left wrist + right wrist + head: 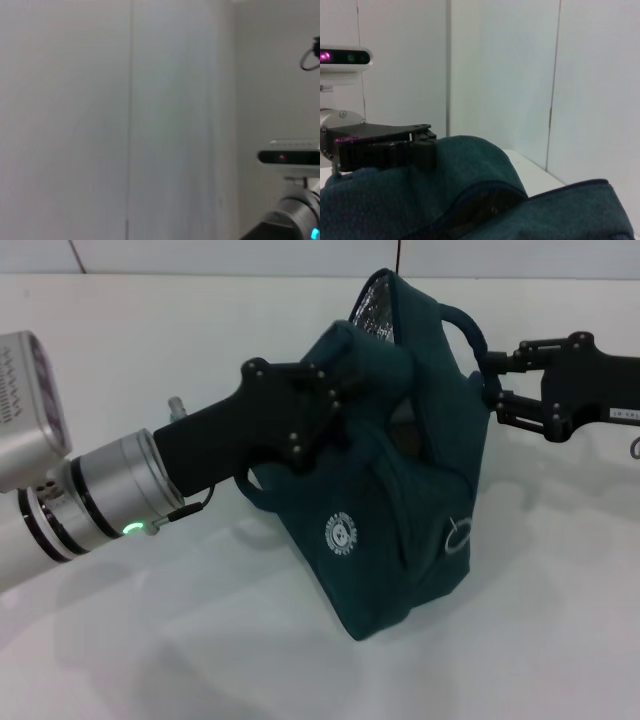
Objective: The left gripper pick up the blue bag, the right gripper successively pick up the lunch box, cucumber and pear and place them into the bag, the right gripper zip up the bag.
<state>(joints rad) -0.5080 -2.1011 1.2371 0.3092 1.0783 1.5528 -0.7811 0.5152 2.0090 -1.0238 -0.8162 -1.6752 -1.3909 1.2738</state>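
The blue bag [400,510] hangs tilted over the white table, its lower corner near the tabletop. Silver foil lining [372,302] shows at its top, and a metal ring pull [457,533] dangles on its side. My left gripper [335,405] comes in from the left and is shut on the fabric at the bag's upper left; the right wrist view shows it [422,150] pressed on the teal cloth [485,200]. My right gripper [488,381] is at the bag's upper right edge, beside a loop handle [468,328]. The lunch box, cucumber and pear are out of view.
The white table [150,640] spreads around and below the bag, with a pale panelled wall [200,255] behind it. The left wrist view shows only wall panels [100,120] and the other arm's wrist camera [290,157].
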